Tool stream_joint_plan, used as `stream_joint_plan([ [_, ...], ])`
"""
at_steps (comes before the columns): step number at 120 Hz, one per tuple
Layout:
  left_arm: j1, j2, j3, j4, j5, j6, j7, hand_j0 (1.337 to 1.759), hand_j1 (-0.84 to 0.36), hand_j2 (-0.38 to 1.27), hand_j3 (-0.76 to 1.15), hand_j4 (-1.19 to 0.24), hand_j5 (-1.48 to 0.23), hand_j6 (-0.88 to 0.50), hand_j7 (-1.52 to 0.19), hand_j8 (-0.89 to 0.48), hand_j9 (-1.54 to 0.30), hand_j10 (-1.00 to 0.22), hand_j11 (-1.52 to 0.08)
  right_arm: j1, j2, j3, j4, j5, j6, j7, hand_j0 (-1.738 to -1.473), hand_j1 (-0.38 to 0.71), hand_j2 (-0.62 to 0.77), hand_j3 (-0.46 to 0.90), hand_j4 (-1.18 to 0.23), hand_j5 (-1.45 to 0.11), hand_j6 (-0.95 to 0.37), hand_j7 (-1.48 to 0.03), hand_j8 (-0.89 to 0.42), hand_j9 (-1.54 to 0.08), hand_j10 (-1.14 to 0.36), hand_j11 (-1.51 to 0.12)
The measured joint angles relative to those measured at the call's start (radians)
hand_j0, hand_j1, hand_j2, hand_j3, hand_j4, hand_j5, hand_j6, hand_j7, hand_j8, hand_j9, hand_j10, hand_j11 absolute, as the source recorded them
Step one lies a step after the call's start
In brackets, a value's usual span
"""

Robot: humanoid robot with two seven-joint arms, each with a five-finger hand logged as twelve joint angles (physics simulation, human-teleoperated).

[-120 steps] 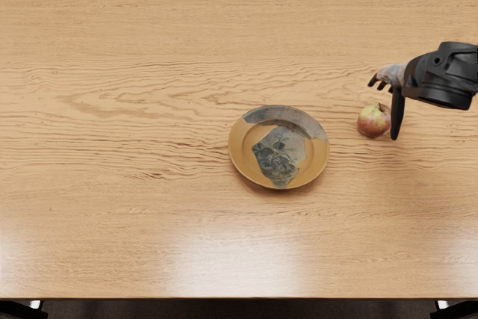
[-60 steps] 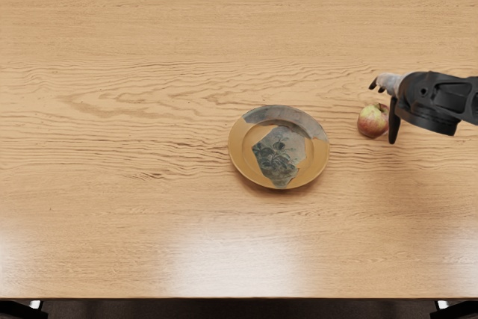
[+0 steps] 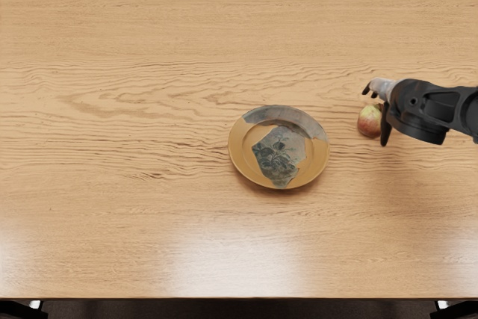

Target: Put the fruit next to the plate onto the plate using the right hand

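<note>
The right hand (image 3: 382,95) has slid in closer. Half a second ago it sat a shade further out toward the table's right edge, with the apple (image 3: 368,120) showing almost whole beside the thumb. Now the hand is over the fruit and covers its right flank, and the forearm lies lower and flatter. The apple itself has not budged, and neither has the plate (image 3: 239,151). This bit is hard to read: the palm is tucked behind the bulky dark wrist housing, and the apple's right edge is lost behind the thumb (image 3: 385,131). Whether any pad actually touches the skin cannot be made out at this size. The arm is cut off by the picture's right edge (only the wrist and a stub of forearm show). As for the pose, the arm comes in nearly level from the right and the pale fingers (image 3: 373,88) arch over the top of the apple. The dark thumb hangs straight down on the apple's right side. Fingers and thumb are apart, spread around the fruit rather than clamped on it. So the apple rests on the table (image 3: 149,72) directly under the hand, in the gap between fingers and thumb. The gold-rimmed plate lies beyond it, well clear of the fingertips on their left.
</note>
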Motion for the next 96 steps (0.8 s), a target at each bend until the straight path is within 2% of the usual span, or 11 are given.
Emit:
stream_joint_plan([
  [96, 0.000, 0.000, 0.000, 0.000, 0.000, 0.000, 0.000, 1.658, 0.34, 0.00, 0.00, -0.01, -0.01, -0.01, -0.01, -0.01, -0.01, -0.01, -0.01, -0.007, 0.019, -0.003, -0.001, 0.000, -0.014, 0.000, -1.658, -0.11, -0.04, 0.00, -0.21, -0.27, -0.21, -0.26, -0.21, -0.27, -0.21, -0.27],
])
